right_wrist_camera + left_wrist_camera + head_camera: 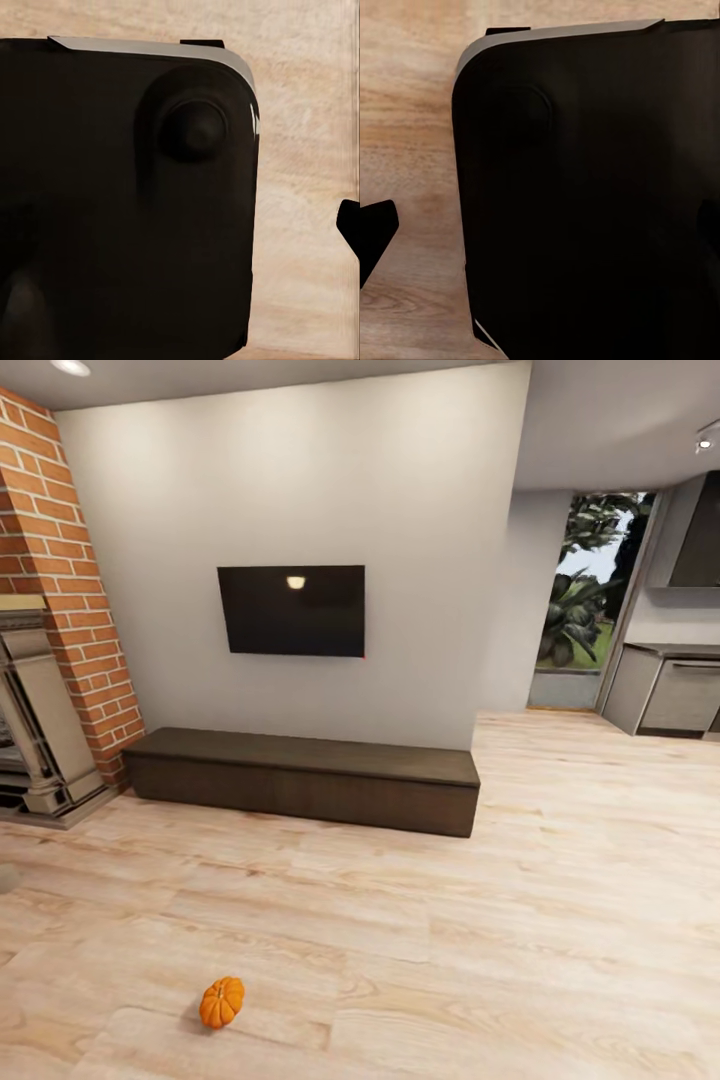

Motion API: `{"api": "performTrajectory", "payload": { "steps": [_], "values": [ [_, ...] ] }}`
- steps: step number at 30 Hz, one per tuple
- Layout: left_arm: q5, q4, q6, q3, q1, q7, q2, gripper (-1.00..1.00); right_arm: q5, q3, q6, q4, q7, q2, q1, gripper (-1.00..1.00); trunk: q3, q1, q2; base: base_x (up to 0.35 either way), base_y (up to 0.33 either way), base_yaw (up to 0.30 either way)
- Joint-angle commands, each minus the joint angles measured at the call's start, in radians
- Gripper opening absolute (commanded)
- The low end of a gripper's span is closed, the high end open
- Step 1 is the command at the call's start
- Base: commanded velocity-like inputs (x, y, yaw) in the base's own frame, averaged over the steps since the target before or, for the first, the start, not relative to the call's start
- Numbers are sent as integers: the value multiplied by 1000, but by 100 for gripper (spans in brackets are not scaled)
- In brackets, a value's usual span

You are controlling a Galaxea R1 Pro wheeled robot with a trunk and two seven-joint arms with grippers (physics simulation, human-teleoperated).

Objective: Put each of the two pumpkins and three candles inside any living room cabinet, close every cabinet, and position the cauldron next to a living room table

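From the head view, a small bright orange ribbed pumpkin lies on the pale wooden plank floor, well apart from the long low dark brown wooden cabinet, whose flat fronts look shut beneath a black wall-mounted screen. A brick column and stone-coloured fireplace stand at the left.

The left wrist view shows a dark rounded body panel over floorboards; whether that end effector is released or clenched cannot be told.

The right wrist view shows a similar panel, and its end effector's state cannot be told either.

The step looks like approaching the pumpkin: stop short so that an arm can reach down squarely over it.
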Motion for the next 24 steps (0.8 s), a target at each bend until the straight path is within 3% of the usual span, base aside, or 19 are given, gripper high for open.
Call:
{"api": "performTrajectory", "payload": {
  "steps": [1, 11, 24],
  "values": [
    [-1, -1, -2, -1, 0, -1, 0, 100, 0, 0, -3, 1, -1, 0, -1, 100, -1, 0, 0, 254, -208, 0],
    [-1, -2, -2, -1, 0, -1, 0, 100, -2, 0, -4, 1, -3, 0, -1, 100, -1, 0, 0, 252, -215, 16],
    [-1, -2, -10, -1, 0, -1, 0, 100, -1, 0, -4, 1, -4, 0, -1, 100, -1, 0, 0, 252, -216, 157]
  ]
}}
